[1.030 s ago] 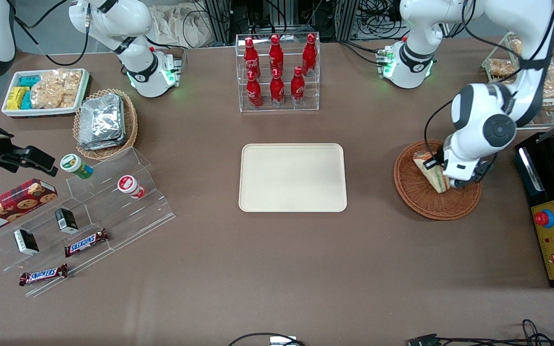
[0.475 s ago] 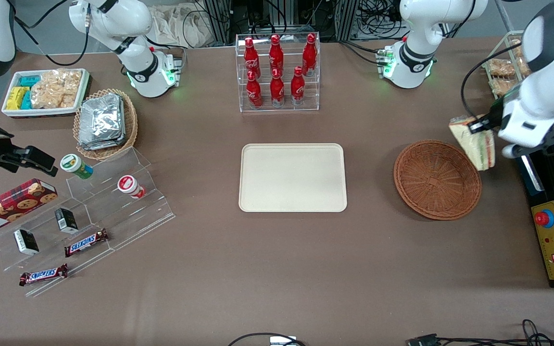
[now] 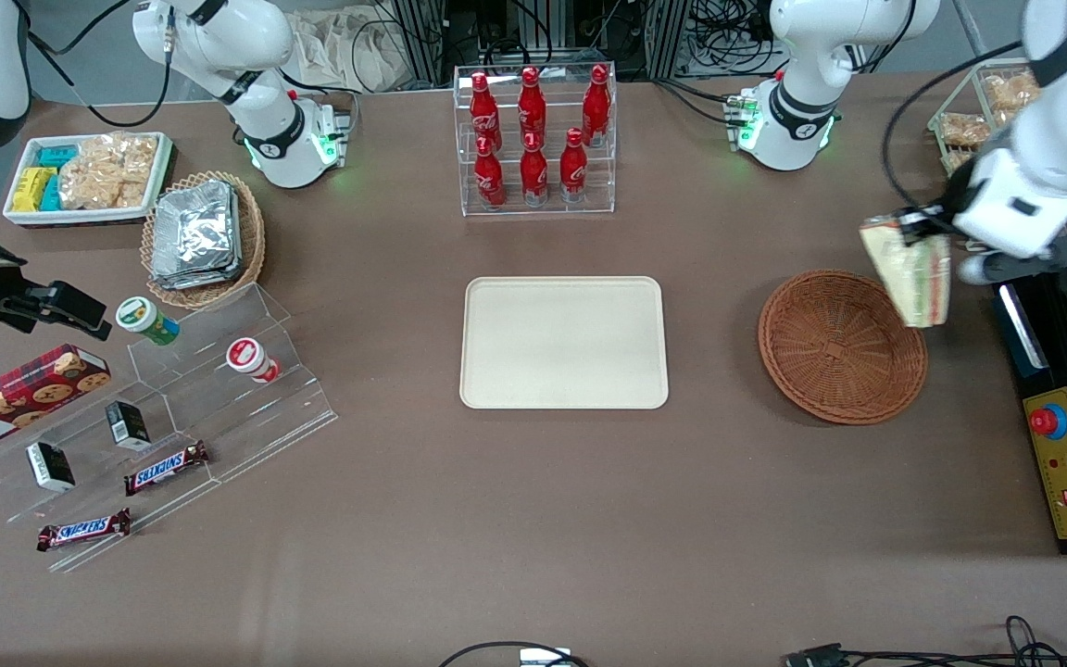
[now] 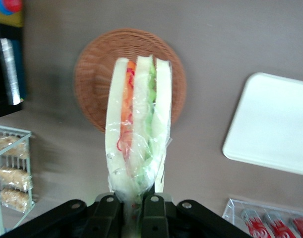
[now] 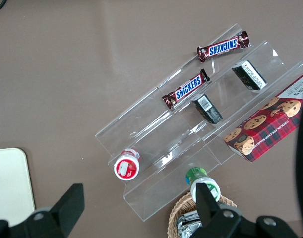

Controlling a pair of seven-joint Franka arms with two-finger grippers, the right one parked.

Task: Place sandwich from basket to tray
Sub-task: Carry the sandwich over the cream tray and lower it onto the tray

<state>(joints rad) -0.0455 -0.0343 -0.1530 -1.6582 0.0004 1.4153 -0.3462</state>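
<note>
I've lifted the sandwich (image 3: pixel 909 269) clear of the basket (image 3: pixel 841 347), my gripper (image 3: pixel 924 233) clamped on it, tray (image 3: pixel 563 342) next.

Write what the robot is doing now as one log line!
gripper: shut on sandwich | lifted above basket edge | tray: bare

We note glossy clear film wrapping the sandwich (image 4: pixel 137 130); matt black plastic gripper (image 4: pixel 132 207) above it; basket (image 3: pixel 841 346) of rough woven wicker; tray (image 3: pixel 563 342) smooth matt plastic; table (image 3: pixel 533 519) matt.
</note>
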